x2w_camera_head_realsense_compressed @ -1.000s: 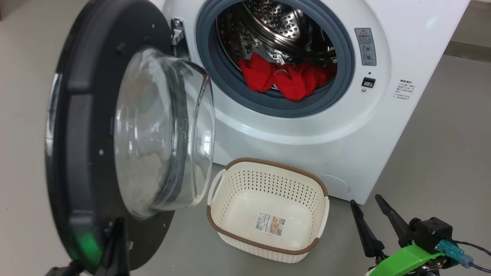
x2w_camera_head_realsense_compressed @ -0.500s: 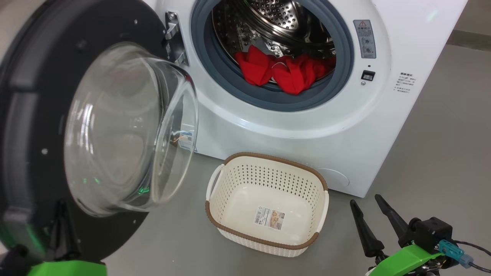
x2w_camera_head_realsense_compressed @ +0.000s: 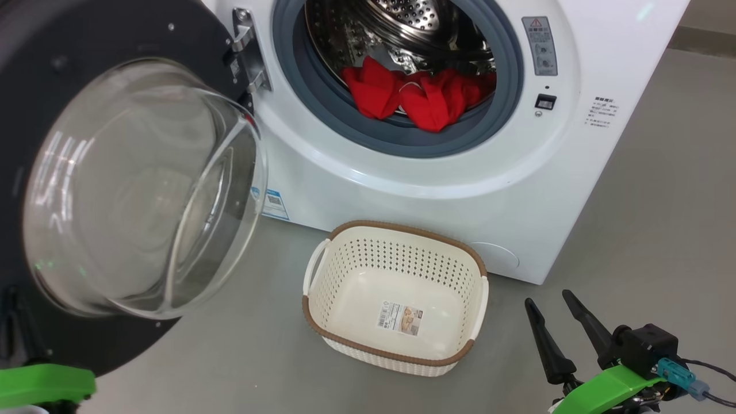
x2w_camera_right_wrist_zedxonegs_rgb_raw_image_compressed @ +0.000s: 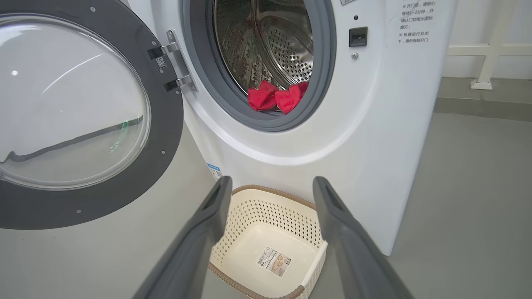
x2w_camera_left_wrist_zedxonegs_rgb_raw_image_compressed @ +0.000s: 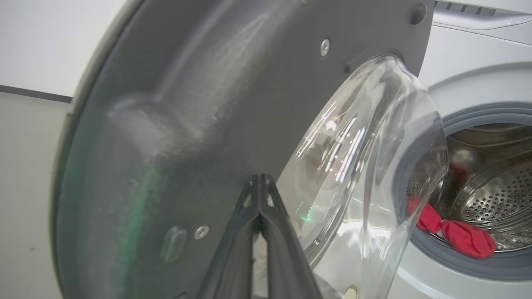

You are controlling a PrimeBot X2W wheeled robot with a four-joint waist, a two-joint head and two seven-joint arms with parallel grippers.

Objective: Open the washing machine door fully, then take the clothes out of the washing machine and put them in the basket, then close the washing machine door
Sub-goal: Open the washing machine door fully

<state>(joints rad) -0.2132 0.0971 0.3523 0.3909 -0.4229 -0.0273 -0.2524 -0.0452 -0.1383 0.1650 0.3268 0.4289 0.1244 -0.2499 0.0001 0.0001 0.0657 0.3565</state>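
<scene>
Nearest, the right gripper (x2w_camera_head_realsense_compressed: 547,298) hangs at the lower right, its two dark fingers spread wide with nothing between them. Its wrist view looks past them into the basket (x2w_camera_head_realsense_compressed: 402,225). The left gripper (x2w_camera_left_wrist_zedxonegs_rgb_raw_image_compressed: 259,178) is pinched together, its tips at the grey inner face of the washing machine door (x2w_camera_head_realsense_compressed: 115,34); whether they touch it is unclear. The cream basket sits on the floor (x2w_camera_head_realsense_compressed: 661,201) just before the washing machine (x2w_camera_head_realsense_compressed: 402,184). The door is swung wide to the left, its glass bowl (x2w_camera_head_realsense_compressed: 138,190) bulging outward and its left edge cut off in the head view. Beyond, the bright red clothes (x2w_camera_head_realsense_compressed: 425,103) lie at the drum's (x2w_camera_head_realsense_compressed: 414,17) front lip, against the grey rubber ring (x2w_camera_head_realsense_compressed: 402,141).
</scene>
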